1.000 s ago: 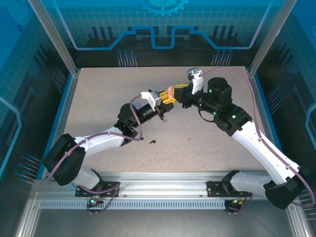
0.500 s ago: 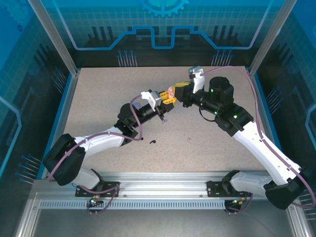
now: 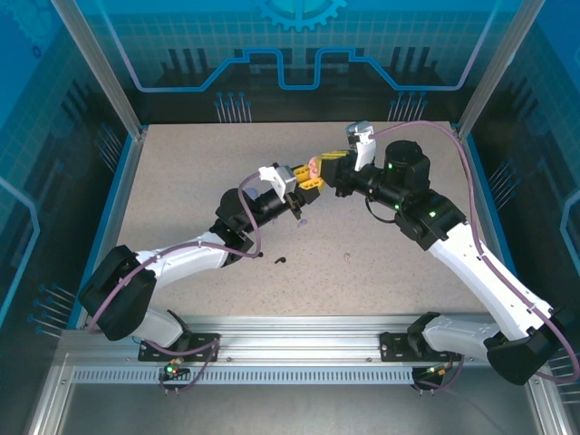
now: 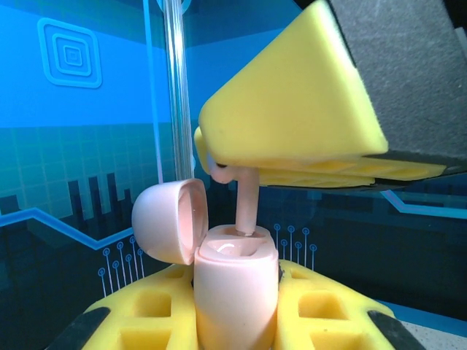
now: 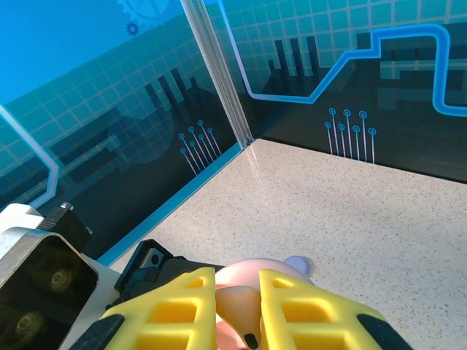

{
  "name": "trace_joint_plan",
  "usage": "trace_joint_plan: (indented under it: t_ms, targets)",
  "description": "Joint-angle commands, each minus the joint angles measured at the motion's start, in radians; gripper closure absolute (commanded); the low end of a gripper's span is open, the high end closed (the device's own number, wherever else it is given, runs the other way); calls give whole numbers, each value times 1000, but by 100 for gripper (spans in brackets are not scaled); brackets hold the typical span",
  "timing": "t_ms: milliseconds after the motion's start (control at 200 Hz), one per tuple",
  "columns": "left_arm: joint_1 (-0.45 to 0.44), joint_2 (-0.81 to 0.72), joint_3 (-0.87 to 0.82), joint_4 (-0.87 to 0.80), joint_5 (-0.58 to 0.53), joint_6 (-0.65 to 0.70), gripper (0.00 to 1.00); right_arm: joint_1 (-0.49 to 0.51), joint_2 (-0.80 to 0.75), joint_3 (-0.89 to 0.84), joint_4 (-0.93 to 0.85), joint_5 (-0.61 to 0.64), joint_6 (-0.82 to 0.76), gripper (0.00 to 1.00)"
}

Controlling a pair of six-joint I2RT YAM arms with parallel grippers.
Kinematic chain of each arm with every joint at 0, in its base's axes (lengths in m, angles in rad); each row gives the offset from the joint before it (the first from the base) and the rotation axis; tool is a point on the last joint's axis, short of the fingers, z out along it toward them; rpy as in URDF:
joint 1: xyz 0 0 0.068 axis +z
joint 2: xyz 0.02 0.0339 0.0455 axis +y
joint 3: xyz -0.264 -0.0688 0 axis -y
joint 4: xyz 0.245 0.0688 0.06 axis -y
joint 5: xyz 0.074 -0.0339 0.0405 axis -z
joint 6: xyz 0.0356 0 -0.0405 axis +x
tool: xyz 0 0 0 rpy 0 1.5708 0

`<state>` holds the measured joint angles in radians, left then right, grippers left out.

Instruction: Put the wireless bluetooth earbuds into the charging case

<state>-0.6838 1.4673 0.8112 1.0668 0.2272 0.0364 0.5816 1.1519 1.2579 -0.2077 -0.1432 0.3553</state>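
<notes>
Left gripper [image 3: 310,183]: clamping pale pink case [image 4: 235,292], lid [image 4: 169,219] hanging open.
Right gripper [image 3: 322,165]: pinching pale pink earbud [image 4: 246,200], stem dipping into case beneath fingertips.

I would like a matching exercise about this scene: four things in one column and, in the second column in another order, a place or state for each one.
Things:
1. pale pink case
2. case lid
3. pale pink earbud
4. black earbud

Places or states:
A. lying on the table
B. swung open
C. clamped in the left gripper
D. pinched by the right gripper, stem pointing down into the case

Pairs: 1-C, 2-B, 3-D, 4-A
</notes>
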Motion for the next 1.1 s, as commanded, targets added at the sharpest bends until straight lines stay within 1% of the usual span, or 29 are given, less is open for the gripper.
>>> trace_joint_plan:
  t_ms: [0,870,1025,1096]
  targets:
    - [-6,1,35,23,28,16,100,-5,3,-6,27,-25,13,83]
    - [-6,5,54,24,16,30,100,-5,-25,-43,-27,-22,-4,84]
    - [-5,4,57,21,18,27,100,-5,-21,-42,-34,-29,-7,84]
    - [-6,1,57,18,20,26,100,-4,-12,-33,-36,-37,-7,82]
